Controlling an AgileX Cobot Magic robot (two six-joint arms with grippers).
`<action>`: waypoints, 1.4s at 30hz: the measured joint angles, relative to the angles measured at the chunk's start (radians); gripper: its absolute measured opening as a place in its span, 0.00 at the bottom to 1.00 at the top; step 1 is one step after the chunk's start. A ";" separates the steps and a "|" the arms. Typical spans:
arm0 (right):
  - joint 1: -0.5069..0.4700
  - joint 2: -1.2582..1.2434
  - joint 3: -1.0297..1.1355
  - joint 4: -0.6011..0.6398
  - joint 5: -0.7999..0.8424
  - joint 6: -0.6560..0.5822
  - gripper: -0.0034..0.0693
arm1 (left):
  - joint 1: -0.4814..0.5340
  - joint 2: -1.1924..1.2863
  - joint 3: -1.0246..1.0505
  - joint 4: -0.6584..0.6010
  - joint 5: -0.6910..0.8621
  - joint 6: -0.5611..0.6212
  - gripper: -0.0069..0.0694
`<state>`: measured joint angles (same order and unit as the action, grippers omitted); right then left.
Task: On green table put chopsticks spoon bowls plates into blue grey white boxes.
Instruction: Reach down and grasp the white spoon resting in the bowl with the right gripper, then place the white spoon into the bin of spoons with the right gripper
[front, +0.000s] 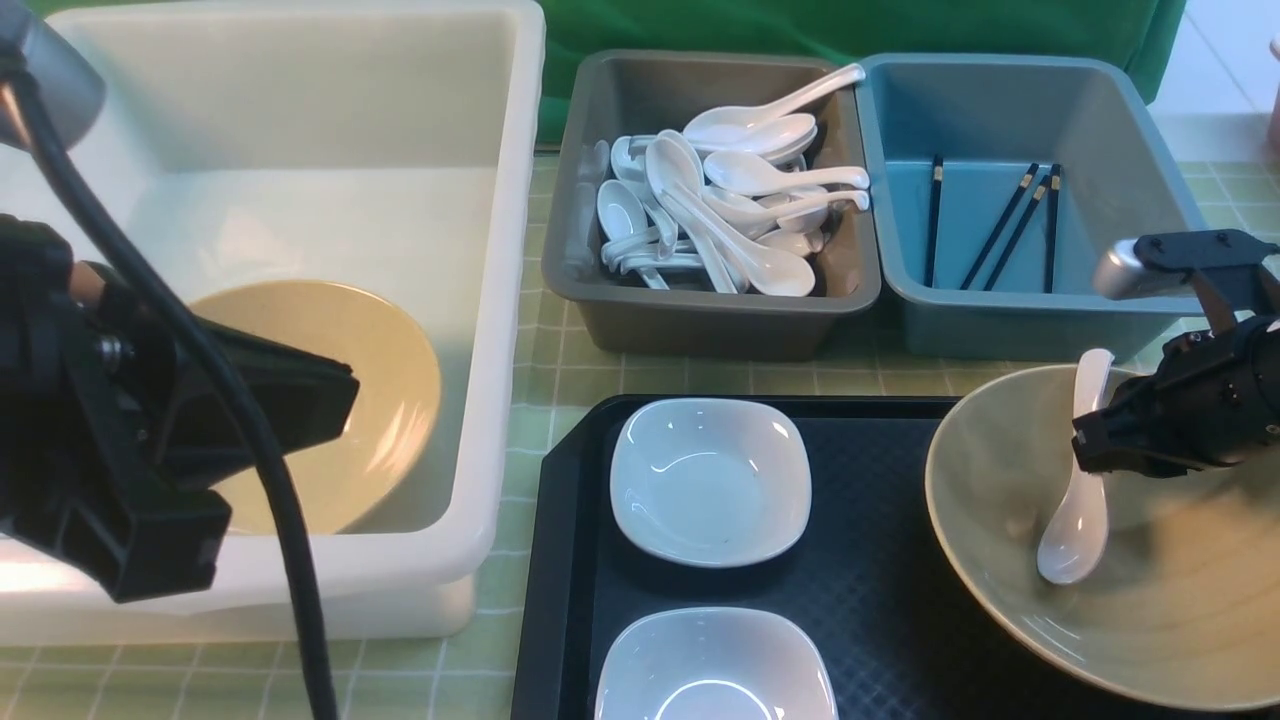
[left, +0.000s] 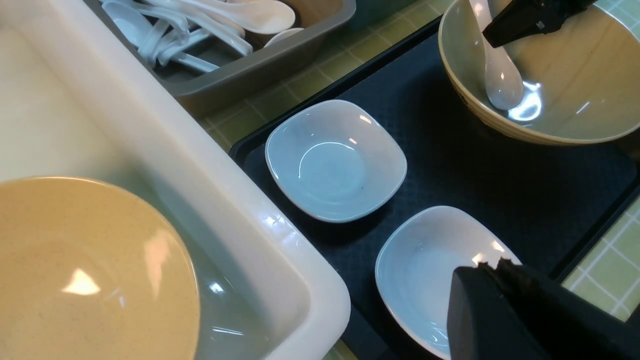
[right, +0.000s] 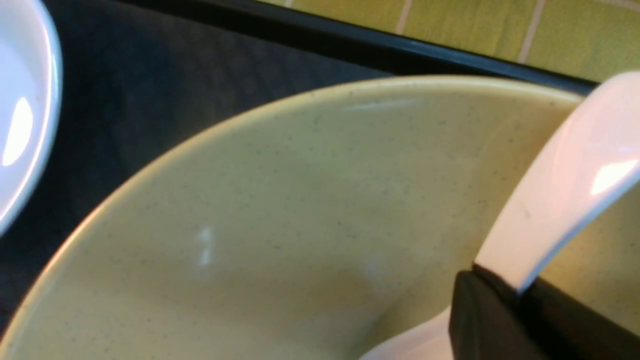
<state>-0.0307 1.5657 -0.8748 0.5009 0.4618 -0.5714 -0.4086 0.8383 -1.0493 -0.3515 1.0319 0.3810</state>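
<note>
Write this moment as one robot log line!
right jaws: shut on white spoon | white spoon: scoop end in green bowl | green bowl: on black tray | left jaws: shut, empty

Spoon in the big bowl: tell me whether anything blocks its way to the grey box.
Nothing visible blocks it. The right gripper is shut on the spoon, which only has to rise over the rim of the bowl and the near wall of the grey box.

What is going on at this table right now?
The right gripper has its fingers closed on the handle of a white spoon lying in the large bowl on the black tray. The left gripper hangs shut near the white box, which holds a yellow bowl. One square white dish and another wait on the tray.
</note>
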 joint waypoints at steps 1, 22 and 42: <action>0.000 0.000 -0.004 0.000 0.015 0.000 0.12 | 0.000 0.000 0.000 0.000 0.001 0.000 0.09; 0.000 -0.094 -0.086 0.008 0.131 -0.011 0.11 | 0.000 0.000 0.000 0.005 -0.012 0.000 0.09; 0.246 0.420 -0.928 0.164 0.077 -0.033 0.11 | 0.000 0.000 0.000 0.174 -0.181 -0.143 0.09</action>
<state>0.2155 1.9858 -1.8028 0.6646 0.5387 -0.6044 -0.4086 0.8383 -1.0493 -0.1777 0.8507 0.2378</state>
